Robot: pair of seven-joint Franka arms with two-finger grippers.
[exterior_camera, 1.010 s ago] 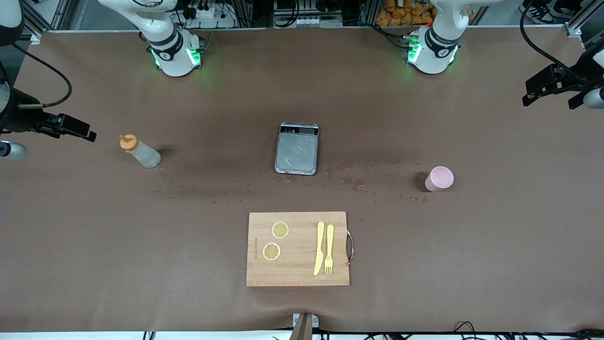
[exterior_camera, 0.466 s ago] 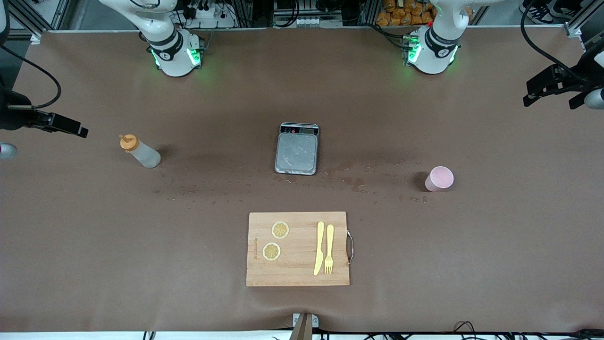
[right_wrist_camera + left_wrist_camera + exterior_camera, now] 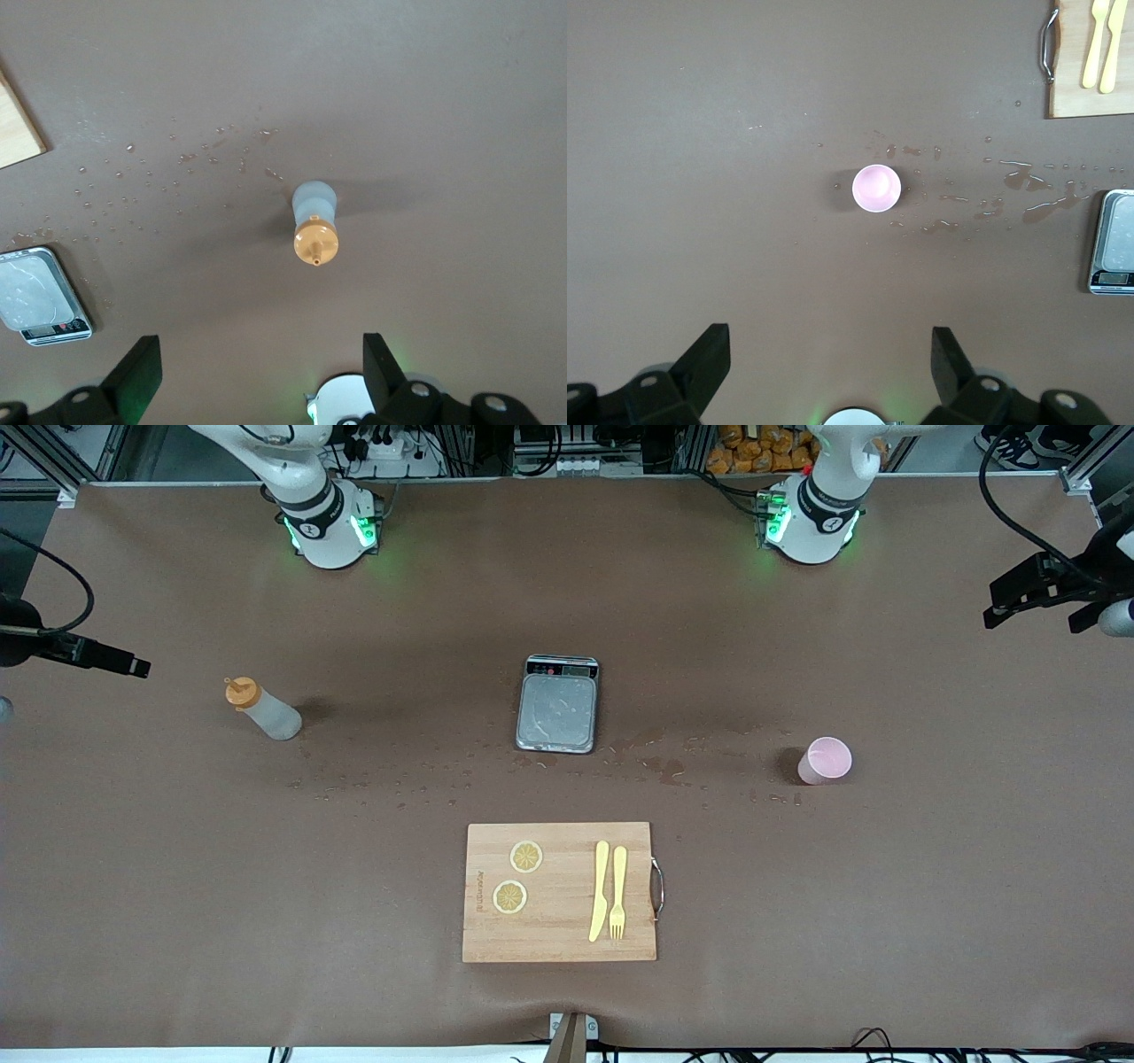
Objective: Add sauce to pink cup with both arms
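Note:
The sauce bottle point(image 3: 263, 710), translucent with an orange cap, stands on the brown table toward the right arm's end. It also shows from above as the sauce bottle point(image 3: 314, 224). The pink cup point(image 3: 825, 760) stands upright toward the left arm's end, its round rim facing up at the cup point(image 3: 876, 188). My right gripper point(image 3: 263, 354) hangs open high above the table near the bottle, with nothing in it. My left gripper point(image 3: 831, 354) hangs open high above the table near the cup, also holding nothing.
A grey scale point(image 3: 558, 704) sits mid-table between bottle and cup. Nearer the front camera lies a wooden cutting board point(image 3: 560, 948) with two lemon slices point(image 3: 526, 856), a yellow knife point(image 3: 600, 890) and fork point(image 3: 617, 892). Wet droplets point(image 3: 660, 766) dot the table around the scale.
The right gripper has drawn away from the bottle toward the right arm's end of the table. The left gripper has shifted only slightly. Bottle and cup have not moved.

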